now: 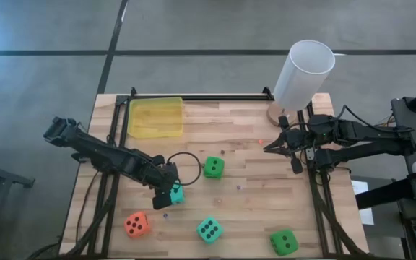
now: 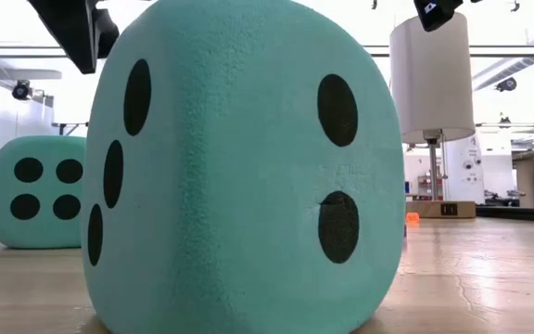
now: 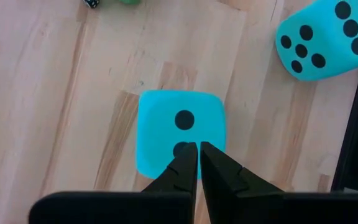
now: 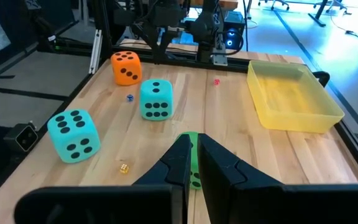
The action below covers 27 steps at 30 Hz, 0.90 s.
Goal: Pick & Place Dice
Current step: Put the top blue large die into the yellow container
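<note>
**Left gripper over a teal die**

The left gripper [image 3: 197,155] is hovering with fingers together over a teal die [image 1: 175,193] at the bench's [image 1: 244,195] nine o'clock. The right gripper [image 4: 190,155], fingers together, is waiting at three o'clock. Other dice are lying toward six; the yellow tray [image 1: 155,117] is sitting at eleven.

yellow tray [image 1: 155,118] back-left | white cylinder [image 1: 303,74] back-right, upright | wooden table [image 1: 244,180]

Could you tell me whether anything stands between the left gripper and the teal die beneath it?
Nothing visible does. The left gripper, jaws shut, hangs directly over the teal die. The second teal die sits off to one side.
</note>
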Motion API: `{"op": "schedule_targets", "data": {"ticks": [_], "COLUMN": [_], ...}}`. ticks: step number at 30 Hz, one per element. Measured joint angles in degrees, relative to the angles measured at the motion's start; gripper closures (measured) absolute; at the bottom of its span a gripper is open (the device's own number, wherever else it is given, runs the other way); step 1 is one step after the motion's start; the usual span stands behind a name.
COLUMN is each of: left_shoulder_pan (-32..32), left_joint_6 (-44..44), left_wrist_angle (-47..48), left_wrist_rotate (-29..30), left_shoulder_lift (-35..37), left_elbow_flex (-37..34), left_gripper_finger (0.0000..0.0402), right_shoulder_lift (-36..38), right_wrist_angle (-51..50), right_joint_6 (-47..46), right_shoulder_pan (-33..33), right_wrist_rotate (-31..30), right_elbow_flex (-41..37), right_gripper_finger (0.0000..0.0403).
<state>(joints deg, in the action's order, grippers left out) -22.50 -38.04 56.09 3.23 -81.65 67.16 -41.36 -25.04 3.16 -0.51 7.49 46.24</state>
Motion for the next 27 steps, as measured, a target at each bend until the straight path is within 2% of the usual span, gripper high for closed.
{"op": "schedule_targets", "data": {"ticks": [19,23,27], "left_shoulder_pan": [0.1,0.1,0.1], "left_joint_6": [-1.4,-1.4,-1.3], "left_wrist_angle": [2.3,2.2,1.9], "left_wrist_rotate": [0.2,0.2,0.2], "left_shoulder_lift": [0.0,0.0,-0.2], "left_elbow_flex": [0.0,0.0,0.0], "left_gripper_finger": [0.0373,0.0351,0.0302], "right_shoulder_lift": [0.0,0.0,0.0], "right_wrist_angle": [0.0,0.0,0.0], "right_joint_6": [-0.1,-0.1,-0.1], "right_shoulder_pan": [0.0,0.0,0.0], "right_wrist_rotate": [0.0,0.0,0.0], "right_elbow_flex": [0.0,0.0,0.0], "right_gripper_finger": [0.0374,0.0374,0.0374]}}
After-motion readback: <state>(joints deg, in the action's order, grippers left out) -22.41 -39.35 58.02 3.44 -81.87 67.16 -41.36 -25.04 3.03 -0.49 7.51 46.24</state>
